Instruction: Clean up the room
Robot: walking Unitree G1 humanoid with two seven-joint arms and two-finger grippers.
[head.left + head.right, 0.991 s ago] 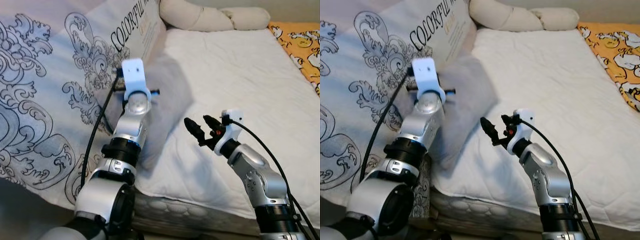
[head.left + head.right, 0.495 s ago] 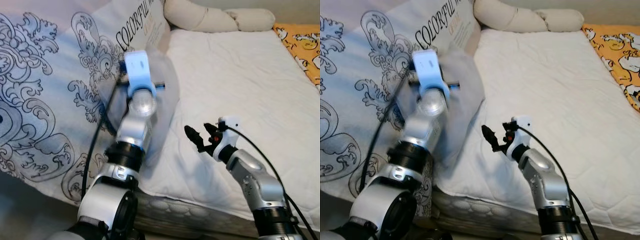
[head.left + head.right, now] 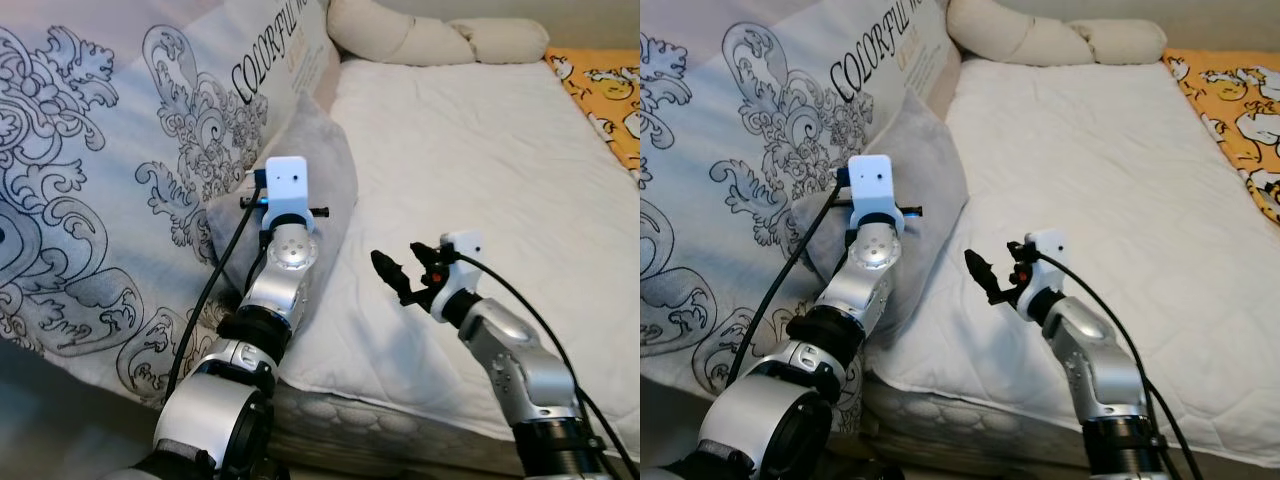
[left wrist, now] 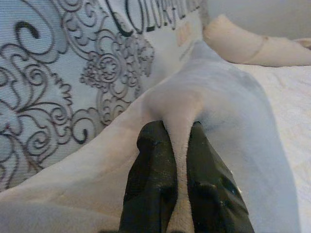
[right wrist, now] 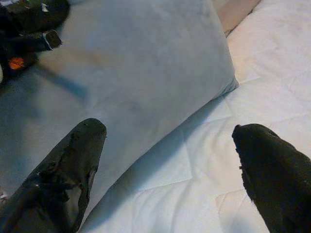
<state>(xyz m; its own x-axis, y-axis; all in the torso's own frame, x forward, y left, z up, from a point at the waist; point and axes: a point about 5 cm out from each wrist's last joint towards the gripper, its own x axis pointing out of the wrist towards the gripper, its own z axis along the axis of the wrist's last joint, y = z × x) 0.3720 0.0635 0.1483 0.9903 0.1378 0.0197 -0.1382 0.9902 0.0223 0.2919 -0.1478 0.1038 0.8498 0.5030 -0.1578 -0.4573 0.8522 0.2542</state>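
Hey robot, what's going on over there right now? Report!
Left gripper pinching grey pillow. Right gripper open over white mattress. Nothing in the way.

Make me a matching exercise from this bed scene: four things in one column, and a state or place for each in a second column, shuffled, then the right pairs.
Things:
1. left hand
2. right hand
3. soft grey square pillow
4. long cream bolster cushion

States or places:
A. lies at the head of the white quilted mattress
B. open, over the mattress
C. shut on a fold of fabric
D. leans on the big white duvet with black scrollwork

Pairs: 1-C, 2-B, 3-D, 4-A
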